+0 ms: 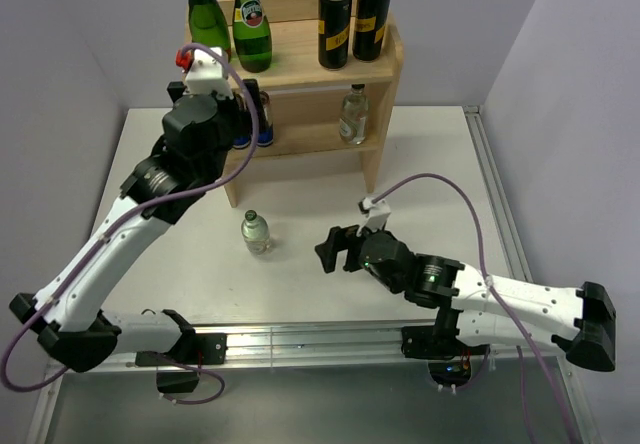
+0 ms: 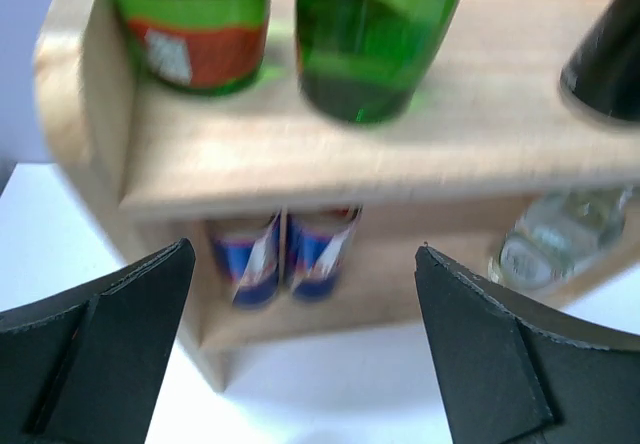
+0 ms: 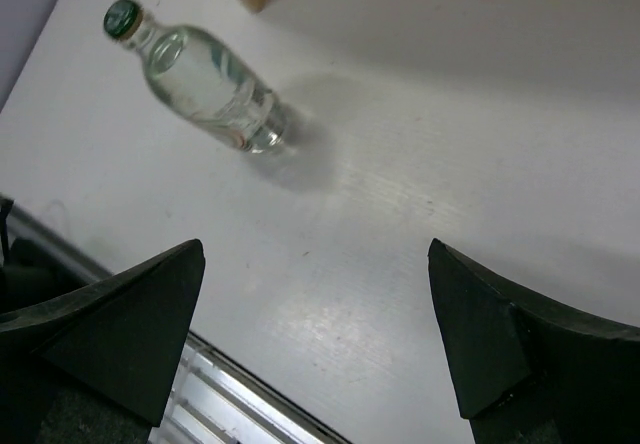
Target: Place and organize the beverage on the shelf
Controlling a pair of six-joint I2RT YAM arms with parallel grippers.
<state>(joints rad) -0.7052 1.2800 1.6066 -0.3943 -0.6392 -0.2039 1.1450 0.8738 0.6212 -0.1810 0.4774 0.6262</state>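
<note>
The light wood shelf point(image 1: 385, 74) stands at the back of the table. Its top board holds two green bottles point(image 1: 251, 26) and two black cans point(image 1: 335, 26). Its lower board holds two blue cans point(image 2: 295, 256) and a clear bottle point(image 1: 353, 114). Another small clear bottle point(image 1: 256, 232) with a green cap stands upright on the table in front of the shelf; it also shows in the right wrist view point(image 3: 205, 77). My left gripper point(image 2: 305, 274) is open and empty, just in front of the blue cans. My right gripper point(image 3: 315, 294) is open and empty, right of the loose bottle.
The white table point(image 1: 430, 164) ends in a metal rail point(image 1: 300, 339) at the near edge. Grey walls close in the back and both sides. A purple cable point(image 1: 470, 204) loops above the right arm.
</note>
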